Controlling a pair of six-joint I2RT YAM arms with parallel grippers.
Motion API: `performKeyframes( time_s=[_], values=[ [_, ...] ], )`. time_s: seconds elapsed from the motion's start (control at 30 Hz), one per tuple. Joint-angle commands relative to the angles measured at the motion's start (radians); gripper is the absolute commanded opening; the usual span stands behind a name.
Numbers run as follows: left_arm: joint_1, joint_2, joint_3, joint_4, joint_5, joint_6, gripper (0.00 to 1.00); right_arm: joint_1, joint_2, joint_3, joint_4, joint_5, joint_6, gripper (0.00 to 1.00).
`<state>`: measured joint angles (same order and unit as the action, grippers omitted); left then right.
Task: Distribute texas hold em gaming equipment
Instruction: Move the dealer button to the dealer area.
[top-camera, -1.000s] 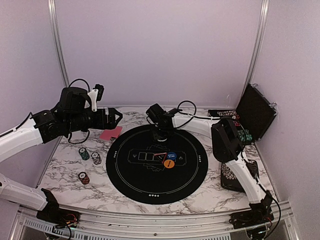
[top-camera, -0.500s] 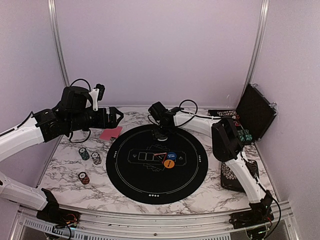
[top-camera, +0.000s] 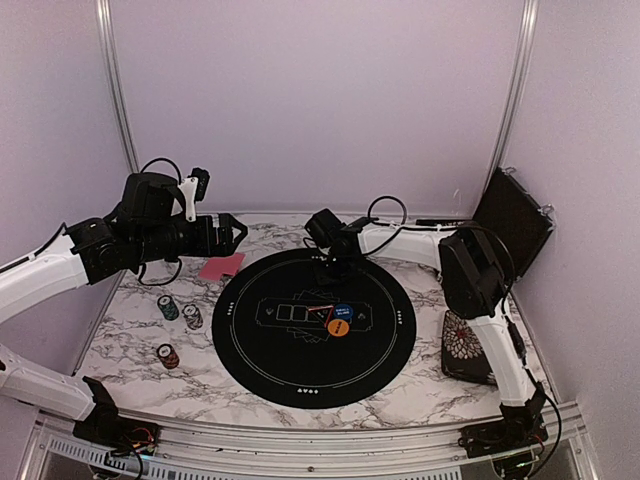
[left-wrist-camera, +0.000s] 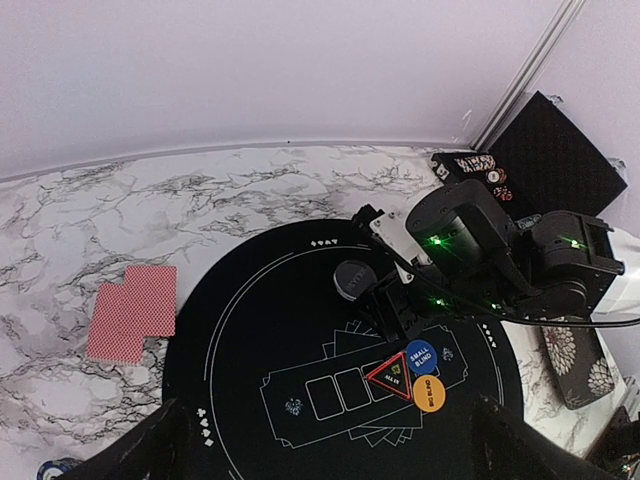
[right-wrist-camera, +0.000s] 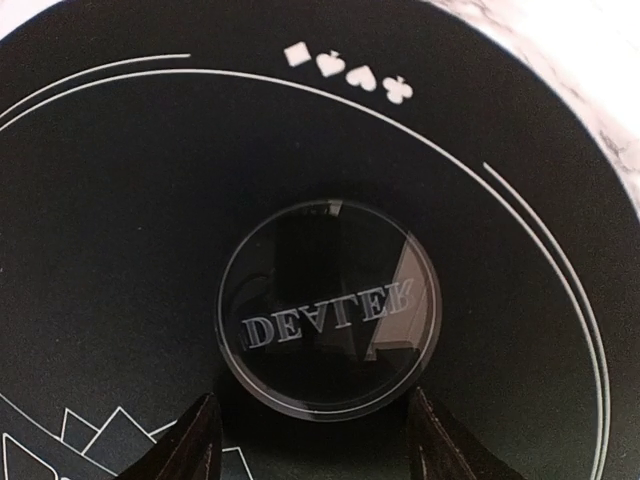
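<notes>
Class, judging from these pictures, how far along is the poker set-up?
Done: two cards and three chip stacks lie at left. In hand: the right hand straddles the dealer button on the mat. Remaining: the blind buttons sit clustered mid-mat; only one side has cards.

A clear DEALER disc (right-wrist-camera: 329, 303) lies flat at the mat's (top-camera: 255, 345) twelve o'clock; red-backed cards (top-camera: 221, 267) lie beyond ten, chip stacks (top-camera: 192, 316) beyond nine.

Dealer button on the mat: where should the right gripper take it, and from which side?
By opposite points on its rim, from straight above. The dealer button lies flat on the mat, a low round disc, with the right gripper open astride it.
</notes>
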<state>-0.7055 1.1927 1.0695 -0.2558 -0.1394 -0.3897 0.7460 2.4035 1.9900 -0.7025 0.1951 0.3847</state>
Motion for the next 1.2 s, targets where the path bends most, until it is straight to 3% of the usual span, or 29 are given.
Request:
performKeyframes(
  time_s=[0.0,0.37,0.67,1.17],
  values=[
    [0.006,-0.009,0.009,-0.002,-0.001,-0.008,0.99,0.0,-0.014,-0.008,0.042,-0.036,0.028,0.59],
    [0.006,-0.018,0.006,-0.003,-0.006,-0.005,0.99,-0.02,0.038,0.04,0.073,-0.056,-0.011,0.39],
    [0.007,-0.023,0.003,-0.004,-0.008,-0.012,0.99,-0.033,0.12,0.191,-0.017,0.035,0.012,0.39],
    [0.008,-0.012,0.012,-0.002,0.006,-0.017,0.99,-0.027,0.021,0.109,0.03,-0.05,-0.014,0.49]
  ],
)
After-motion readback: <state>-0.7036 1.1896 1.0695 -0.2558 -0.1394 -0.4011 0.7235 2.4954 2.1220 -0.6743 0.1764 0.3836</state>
